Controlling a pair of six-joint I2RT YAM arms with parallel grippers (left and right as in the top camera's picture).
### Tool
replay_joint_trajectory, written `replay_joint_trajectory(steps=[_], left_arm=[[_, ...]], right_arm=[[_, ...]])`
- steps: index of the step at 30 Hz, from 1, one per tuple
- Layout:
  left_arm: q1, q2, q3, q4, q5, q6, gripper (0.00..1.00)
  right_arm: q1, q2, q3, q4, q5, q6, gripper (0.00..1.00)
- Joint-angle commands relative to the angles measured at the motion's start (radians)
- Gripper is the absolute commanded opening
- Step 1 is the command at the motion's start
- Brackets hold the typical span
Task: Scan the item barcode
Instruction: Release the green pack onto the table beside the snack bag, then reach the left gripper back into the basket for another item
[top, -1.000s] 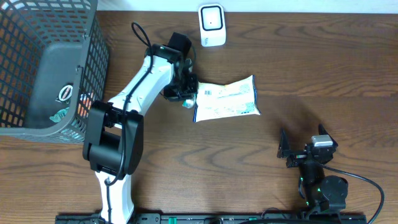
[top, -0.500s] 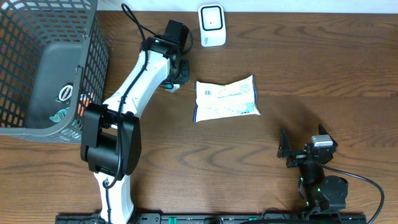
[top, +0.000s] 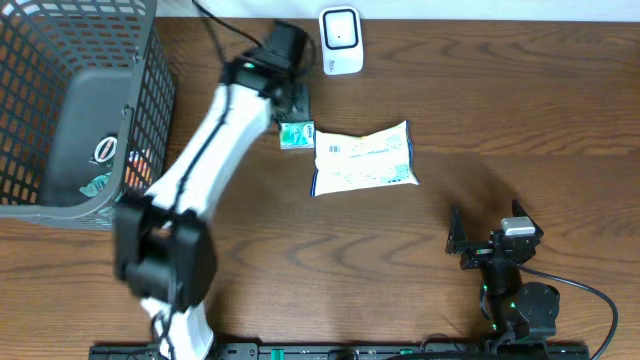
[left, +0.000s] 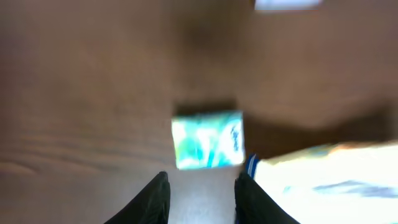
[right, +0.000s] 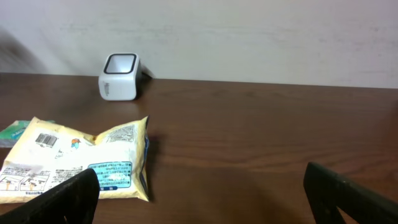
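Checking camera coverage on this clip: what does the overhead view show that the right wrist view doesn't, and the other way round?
Only the overhead view shows the grey mesh basket at the table's left end, with items inside it, and the left arm in full. Only the right wrist view shows more than a strip of the pale wall behind the table, and it sees the scene from low and side-on. Both show the scanner, the white pouch, the small green packet beside it, and the right gripper, open and empty.

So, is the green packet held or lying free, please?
Free: the green packet lies on the table, ahead of the open, empty left gripper.
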Motion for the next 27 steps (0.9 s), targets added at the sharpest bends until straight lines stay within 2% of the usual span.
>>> replay_joint_trajectory(steps=[1, 2, 4, 9, 10, 14, 16, 22, 25, 27], left_arm=[[0.079, -0.186, 0.052, 0.053, -0.032, 0.055, 0.49], [0.108, -0.225, 0.052, 0.076, -0.032, 0.068, 0.6], [0.176, -0.292, 0.052, 0.121, -0.032, 0.076, 0.7], [0.388, -0.413, 0.052, 0.201, -0.032, 0.072, 0.73], [0.428, -0.426, 0.052, 0.206, -0.031, 0.071, 0.76], [0.591, -0.452, 0.052, 0.185, -0.031, 0.064, 0.77], [0.699, -0.439, 0.048, 0.123, -0.032, 0.065, 0.77], [0.871, -0.362, -0.022, 0.056, -0.031, 0.107, 0.77], [0.921, -0.318, -0.052, 0.012, -0.031, 0.113, 0.77], [0.938, -0.287, -0.066, -0.032, -0.012, 0.157, 0.77]], right_arm=[[-0.003, -0.005, -0.002, -0.002, 0.004, -0.007, 0.99], [-0.003, -0.005, -0.002, -0.003, 0.004, -0.007, 0.99], [-0.003, -0.005, -0.002, -0.003, 0.004, -0.007, 0.99], [-0.003, -0.005, -0.002, -0.003, 0.004, -0.007, 0.99], [-0.003, -0.005, -0.002, -0.003, 0.004, -0.007, 0.99], [-0.003, -0.005, -0.002, -0.003, 0.004, -0.007, 0.99], [-0.003, -0.005, -0.002, -0.002, 0.004, -0.007, 0.99], [-0.003, -0.005, -0.002, -0.002, 0.004, -0.007, 0.99], [-0.003, -0.005, -0.002, -0.003, 0.004, -0.007, 0.99], [-0.003, -0.005, -0.002, -0.003, 0.004, -0.007, 0.99]])
